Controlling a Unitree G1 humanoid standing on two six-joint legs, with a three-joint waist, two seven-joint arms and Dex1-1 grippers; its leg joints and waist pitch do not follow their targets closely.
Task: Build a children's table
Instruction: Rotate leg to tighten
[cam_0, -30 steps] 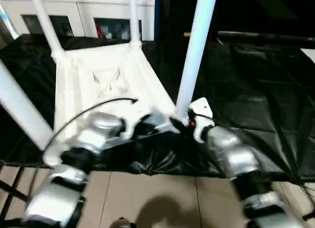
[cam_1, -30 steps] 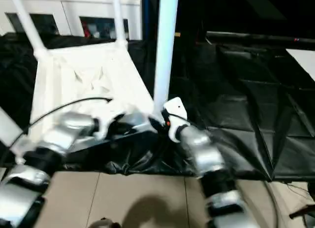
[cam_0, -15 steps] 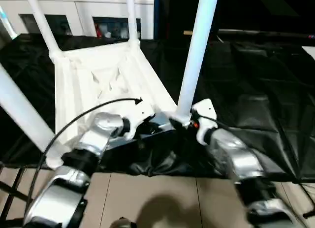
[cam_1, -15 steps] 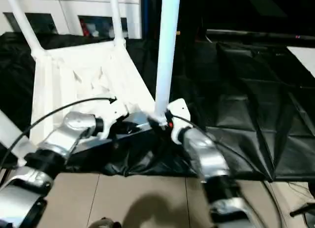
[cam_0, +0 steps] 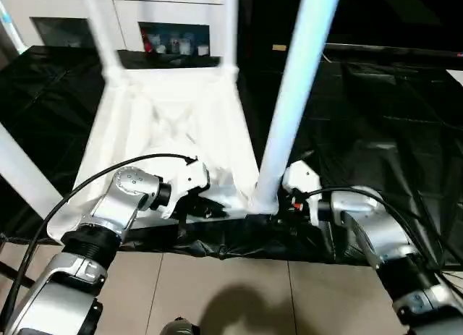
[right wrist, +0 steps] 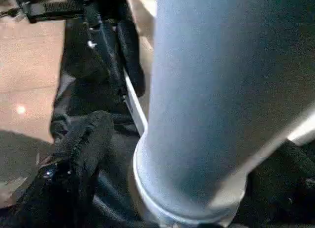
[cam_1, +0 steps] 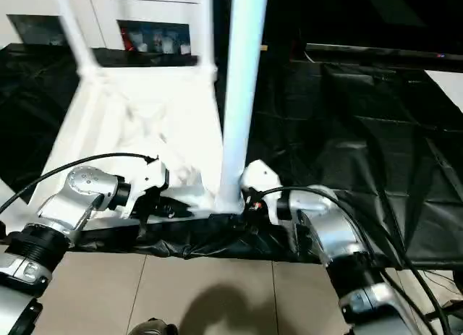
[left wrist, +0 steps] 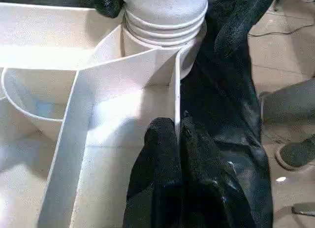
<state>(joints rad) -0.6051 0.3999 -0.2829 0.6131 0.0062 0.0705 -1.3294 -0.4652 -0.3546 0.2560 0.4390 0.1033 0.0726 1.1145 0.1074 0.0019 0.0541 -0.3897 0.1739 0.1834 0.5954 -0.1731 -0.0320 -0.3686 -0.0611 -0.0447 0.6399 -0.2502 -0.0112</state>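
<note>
Tabletop (cam_0: 173, 125) upside down on the black-covered work table (cam_0: 376, 111), centre-left of the head frames, ribbed underside up, near edge at the table's front border. Four white legs upright in the corner sockets: near right leg (cam_0: 293, 96) tall through the frame centre, near left leg (cam_0: 22, 176) at the left border, two far legs (cam_0: 230, 24) at the top.

Left gripper (left wrist: 178, 134) shut narrow on the thin near wall of the tabletop — one black finger (left wrist: 157, 159) inside the rim, the other outside, just beside the corner socket (left wrist: 165, 21). Seen so in the left wrist frame; head frames give there the white wrist housing and black fingers at the edge.

Right gripper (right wrist: 162, 179) around the base of the near right leg — one finger (right wrist: 83, 149) on one side, another dark at the far side, both close to the tube. Firm contact: cannot tell.
</note>
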